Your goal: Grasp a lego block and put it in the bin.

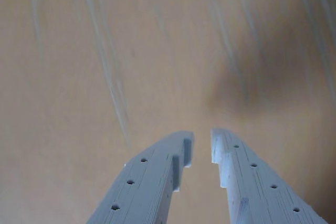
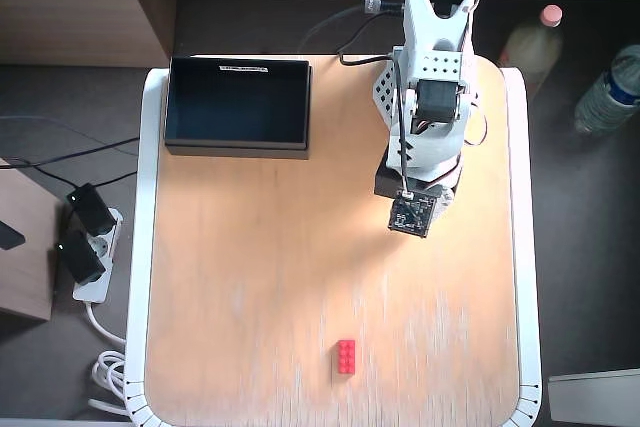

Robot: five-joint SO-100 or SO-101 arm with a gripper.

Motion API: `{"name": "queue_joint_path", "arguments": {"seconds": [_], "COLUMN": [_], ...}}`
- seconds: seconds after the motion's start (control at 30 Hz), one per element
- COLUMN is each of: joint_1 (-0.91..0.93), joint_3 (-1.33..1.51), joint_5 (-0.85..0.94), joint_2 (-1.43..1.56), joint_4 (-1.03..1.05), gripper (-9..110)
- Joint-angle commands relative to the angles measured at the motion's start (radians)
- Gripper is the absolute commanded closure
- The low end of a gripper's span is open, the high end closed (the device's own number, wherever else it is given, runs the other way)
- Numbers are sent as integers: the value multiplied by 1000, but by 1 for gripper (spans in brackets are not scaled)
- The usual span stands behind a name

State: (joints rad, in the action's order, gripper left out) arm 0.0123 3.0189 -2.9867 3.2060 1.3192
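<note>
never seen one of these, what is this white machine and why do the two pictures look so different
It is a small robot arm bolted near the back of a wooden table. The overhead view looks straight down on everything. The wrist view comes from a camera riding on the arm, so it shows only the tool, its two pale fingers nearly together with a narrow gap, holding nothing, above bare wood. On the table lie a red lego block near the front edge and an empty black bin at the back left.
</note>
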Motion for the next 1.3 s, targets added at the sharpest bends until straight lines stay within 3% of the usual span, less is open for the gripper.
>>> {"name": "queue_joint_path", "arguments": {"seconds": [0.0, 0.37, 0.83, 1.27], "joint_1": [-11, 41, 91, 178], "joint_3": [155, 91, -531, -890], "joint_5": [-89, -222, -249, -318], "joint_2": [89, 37, -503, -874], "joint_4": [6, -118, -169, -187], "gripper": [101, 101, 101, 100]}}
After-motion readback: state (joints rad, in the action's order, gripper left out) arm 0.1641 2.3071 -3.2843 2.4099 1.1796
